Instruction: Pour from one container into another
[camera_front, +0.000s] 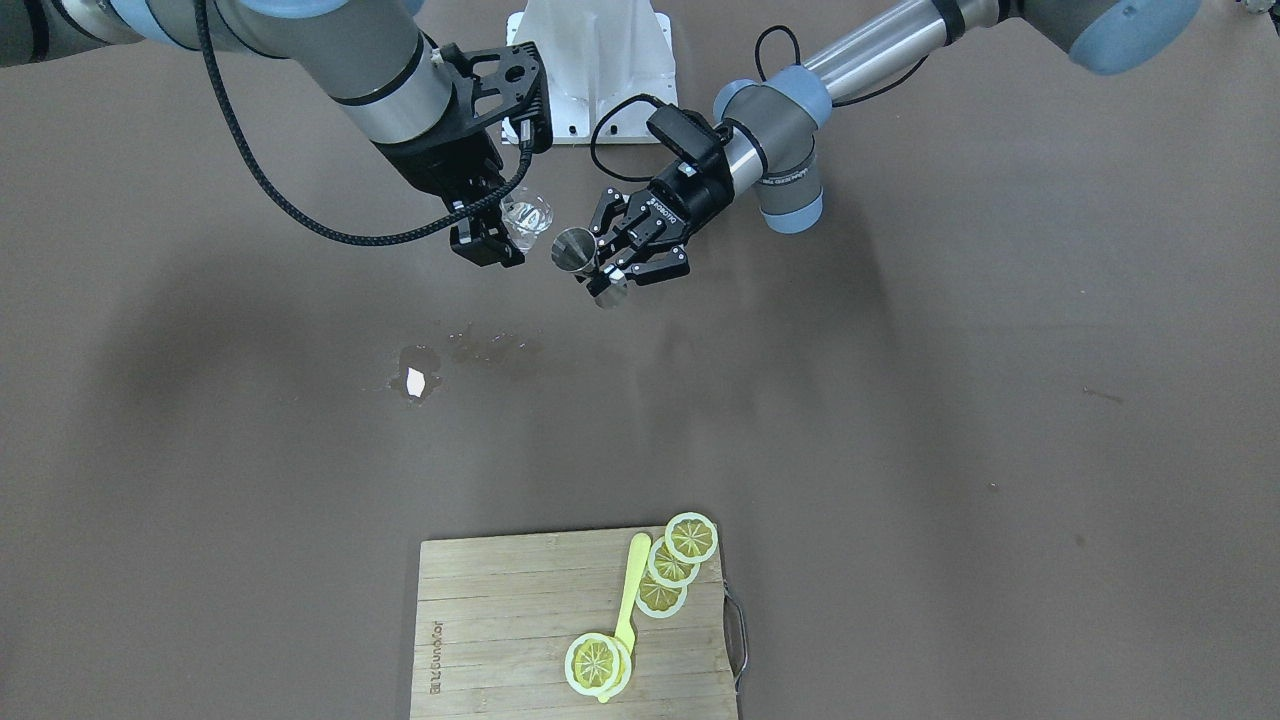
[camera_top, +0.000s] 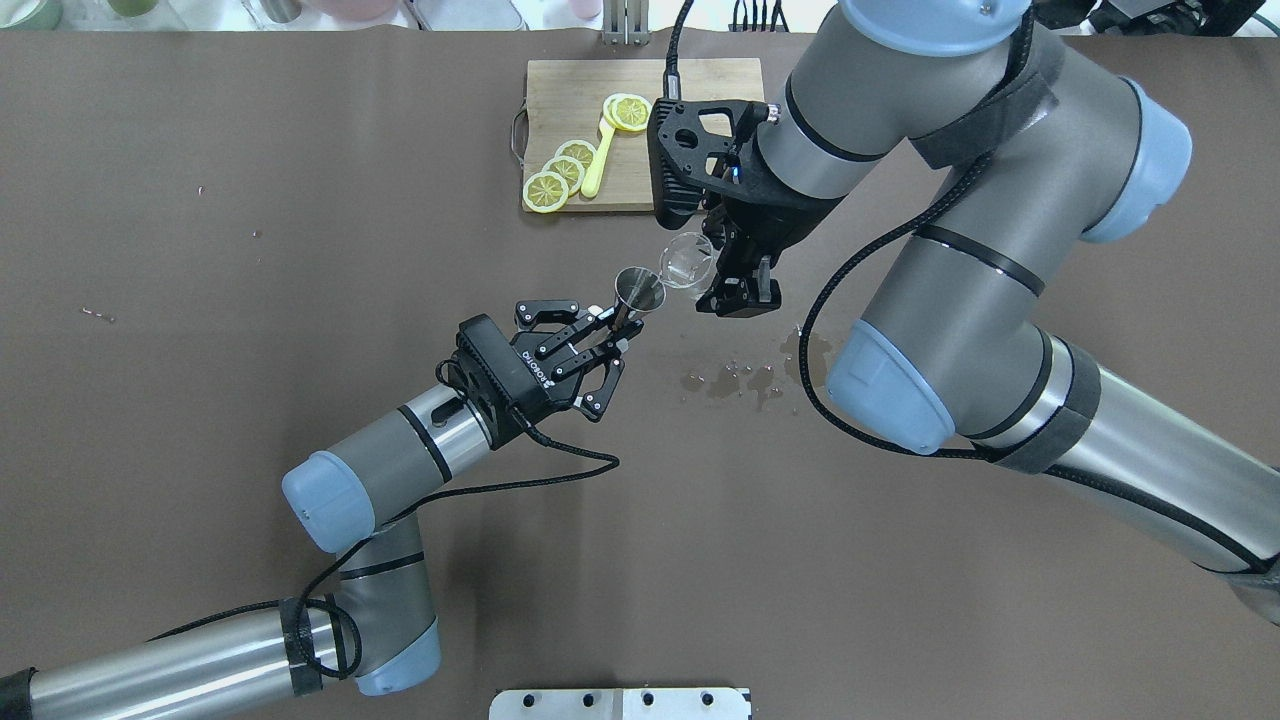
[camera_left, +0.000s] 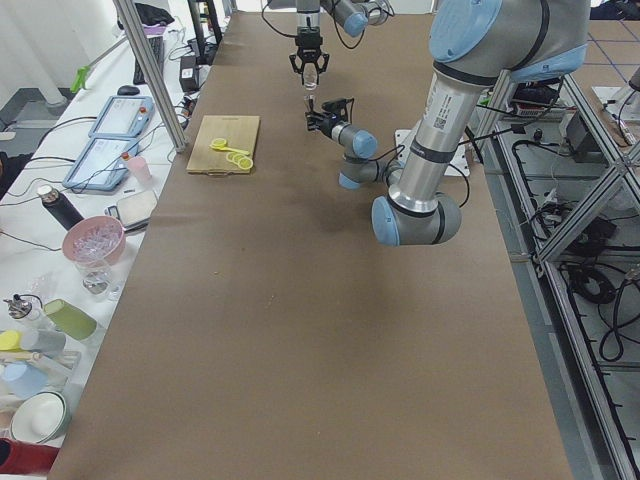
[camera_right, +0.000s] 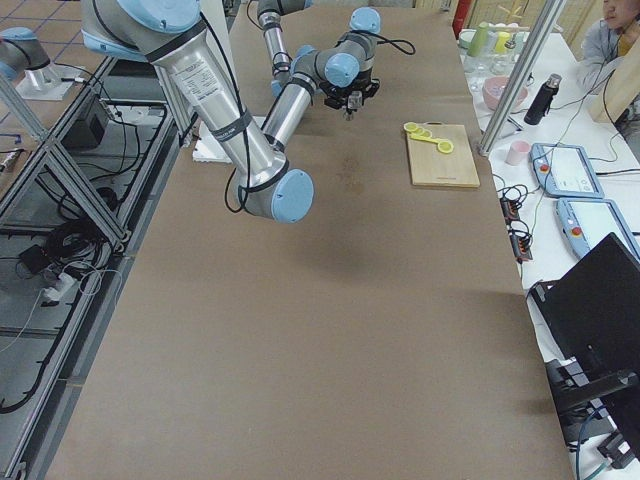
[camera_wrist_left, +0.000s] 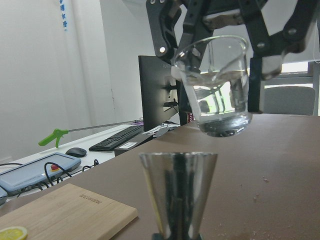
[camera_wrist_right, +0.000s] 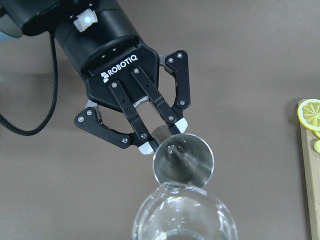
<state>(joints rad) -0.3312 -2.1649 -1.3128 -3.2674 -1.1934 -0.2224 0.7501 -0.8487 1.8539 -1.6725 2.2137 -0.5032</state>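
My right gripper (camera_top: 722, 268) is shut on the clear glass cup (camera_top: 688, 260) and holds it in the air, only slightly tilted. A little clear liquid lies in the bottom of the cup (camera_wrist_left: 217, 92). My left gripper (camera_top: 618, 322) is shut on the waist of the steel jigger (camera_top: 638, 290), held upright with its open cone up. The cup's rim (camera_wrist_right: 182, 215) sits right beside the jigger's mouth (camera_wrist_right: 183, 157) and a bit higher. In the front view the cup (camera_front: 526, 220) and jigger (camera_front: 575, 250) are almost touching.
A wet puddle with splashes (camera_front: 420, 375) lies on the brown table under the right arm. A wooden cutting board (camera_front: 500, 620) with lemon slices (camera_front: 690, 538) and a yellow utensil (camera_front: 630, 590) lies at the table's far side. The white mount (camera_front: 590, 60) is by the robot base.
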